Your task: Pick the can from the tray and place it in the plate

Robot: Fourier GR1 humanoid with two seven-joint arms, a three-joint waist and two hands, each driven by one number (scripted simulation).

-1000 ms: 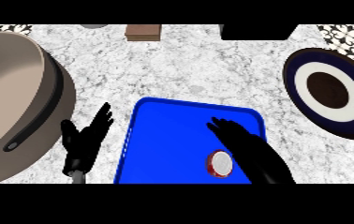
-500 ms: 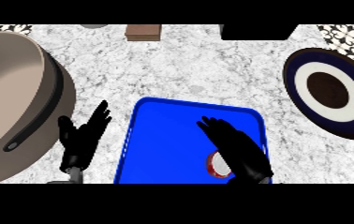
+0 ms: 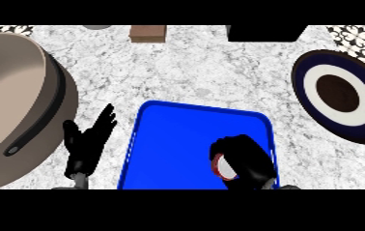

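Observation:
A can (image 3: 224, 166) with a red rim and white top stands at the near right of the blue tray (image 3: 178, 138). My right hand (image 3: 246, 158) is curled round it from the right and hides only its right side. The plate (image 3: 335, 92), dark blue with a white ring and brown centre, lies at the counter's right edge, well beyond the tray. My left hand (image 3: 85, 140) rests open, fingers up, just left of the tray.
A large tan round pot with a dark handle (image 3: 28, 109) fills the left side. At the far edge sit a brown block (image 3: 148, 33), a black box (image 3: 265, 32) and a grey object (image 3: 96, 27).
My right hand has drawn back toward the near edge and curled its fingers round the can, which showed beside open fingers before. The left hand has barely moved.

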